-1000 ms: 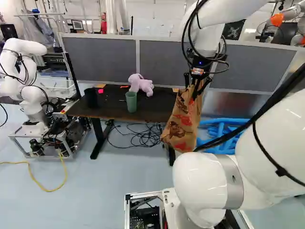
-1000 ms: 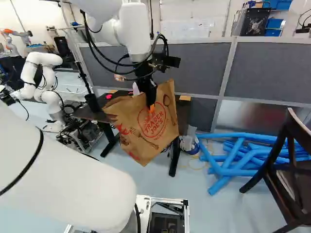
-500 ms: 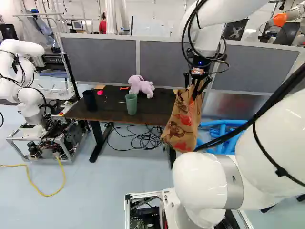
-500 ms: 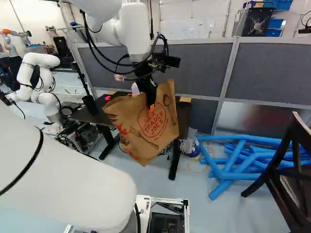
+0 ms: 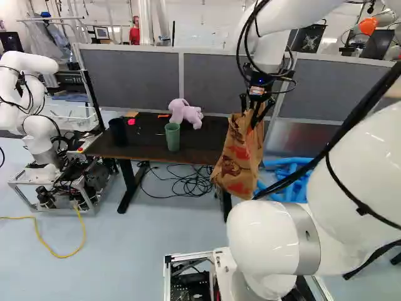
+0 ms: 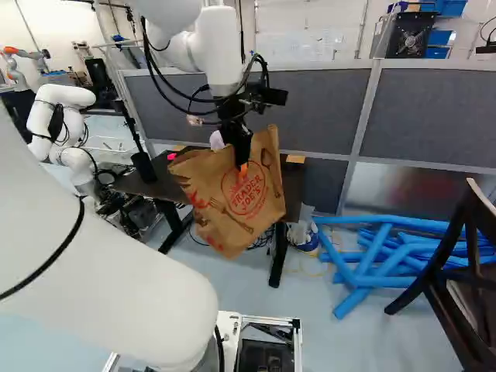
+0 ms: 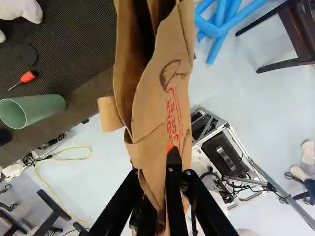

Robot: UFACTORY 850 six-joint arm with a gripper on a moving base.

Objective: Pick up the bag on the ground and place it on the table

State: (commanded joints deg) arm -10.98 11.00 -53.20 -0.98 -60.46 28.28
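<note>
My claw (image 6: 242,167) is clamped on the paper bag (image 5: 238,160), which hangs by the table's (image 5: 147,152) right end in the left base view; whether it touches this edge, I cannot tell. The green cup (image 5: 172,136) stands near the front edge.

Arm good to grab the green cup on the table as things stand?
Probably not: the gripper is already shut on the paper bag. The cup itself looks unobstructed on the table, so likely yes once the bag is set down.
</note>
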